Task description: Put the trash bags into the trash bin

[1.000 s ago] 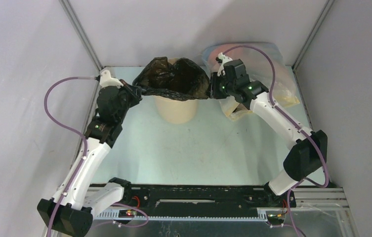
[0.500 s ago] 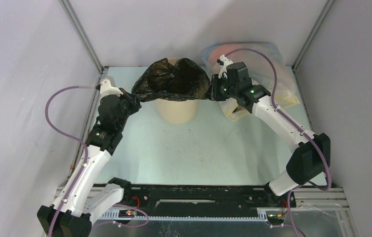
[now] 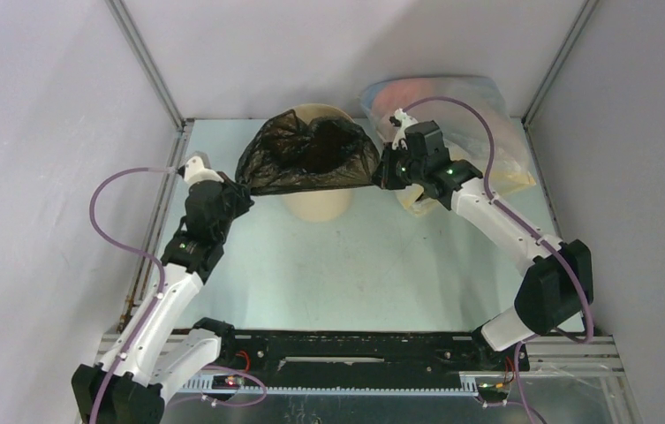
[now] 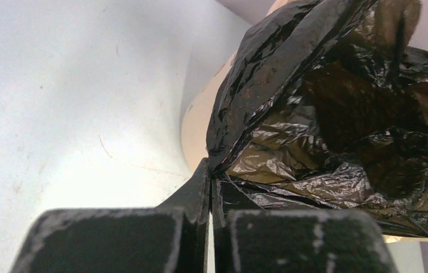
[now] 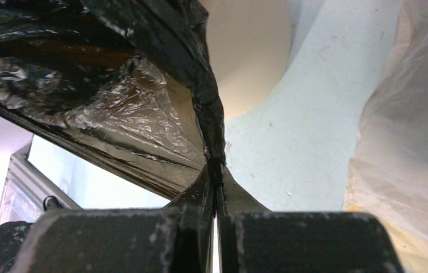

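As the left gripper (image 3: 242,187) and right gripper (image 3: 381,174) each pinch an opposite edge of the bag (image 3: 306,155), it drapes stretched across the bin (image 3: 317,205) mouth; fitting is underway, and next likely calls for lowering both edges around the rim

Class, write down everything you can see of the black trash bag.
The black trash bag is thin, glossy, crinkled plastic, brownish where light passes through. It hangs stretched open over the tan trash bin, its middle dipping toward the bin's mouth. The left gripper pinches its left edge and the right gripper its right edge, both shut on it.
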